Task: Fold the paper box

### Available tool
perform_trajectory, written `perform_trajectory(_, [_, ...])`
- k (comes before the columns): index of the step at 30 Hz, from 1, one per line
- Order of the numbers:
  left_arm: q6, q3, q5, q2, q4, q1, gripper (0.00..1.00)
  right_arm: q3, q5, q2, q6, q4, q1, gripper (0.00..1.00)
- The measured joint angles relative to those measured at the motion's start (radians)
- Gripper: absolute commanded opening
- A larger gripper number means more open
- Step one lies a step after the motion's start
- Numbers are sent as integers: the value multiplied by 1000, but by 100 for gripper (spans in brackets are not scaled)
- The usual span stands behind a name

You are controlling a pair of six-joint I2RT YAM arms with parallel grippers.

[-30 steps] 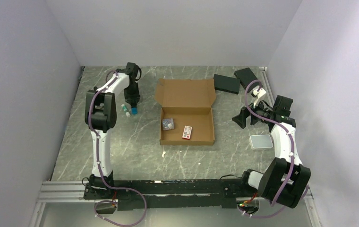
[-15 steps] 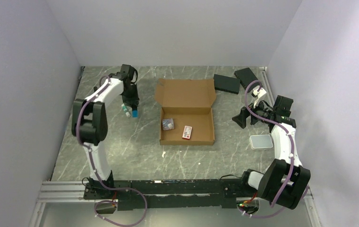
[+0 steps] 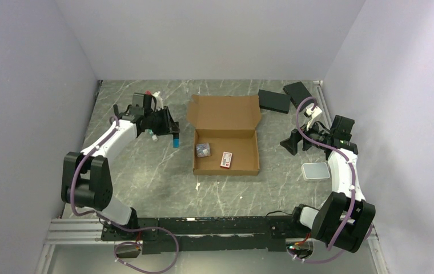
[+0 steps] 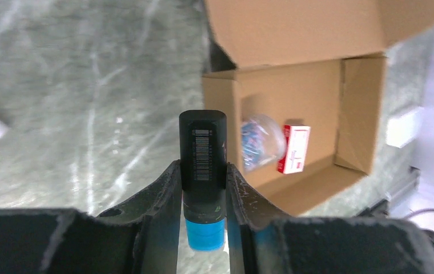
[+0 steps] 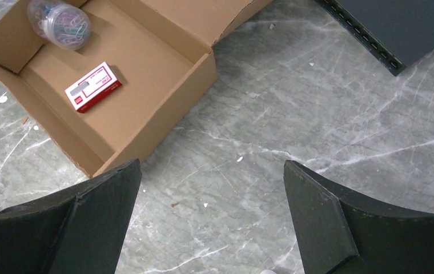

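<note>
Top external view. The paper box point(image 3: 226, 137) sits mid-table, tray open, with its lid flap lying back toward the far wall. Inside, near the left wall, is a clear pot of paper clips point(image 3: 203, 149), and a red-and-white carton point(image 3: 225, 159) lies just right of it. The left gripper point(image 3: 172, 134) is near the box's left side, apart from it, and a blue end shows below its fingers. The right gripper point(image 3: 290, 142) is on the box's right, apart from it. A grey tray point(image 3: 316, 170) lies beside the right arm. Two black slabs point(image 3: 274, 100) are at the far right corner of the marbled table point(image 3: 146, 182).

Left wrist view. The left gripper point(image 4: 203, 171) is narrowed onto a black tube point(image 4: 203, 142) with a barcode label and a blue cap at the near end. Both fingers point(image 4: 166, 185) press its sides. The box point(image 4: 317, 114) lies ahead and to the right, with pot and carton visible in it. Whether the tube touches the table cannot be told.

Right wrist view. The right gripper point(image 5: 212, 165) stands wide, with bare table between its fingers point(image 5: 106, 211). One corner of the box point(image 5: 146, 85) is at upper left. Part of a black slab point(image 5: 409, 28) is at upper right.
</note>
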Motion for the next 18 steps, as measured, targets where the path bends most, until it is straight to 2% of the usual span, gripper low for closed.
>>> perform_trajectory(9, [-95,-136,166,-119,241,-24,0,0,-3,0,0,0,0,100])
perform_trajectory(18, [-111,-111,166,-77,331,-155,0,0,-3,0,0,0,3,100])
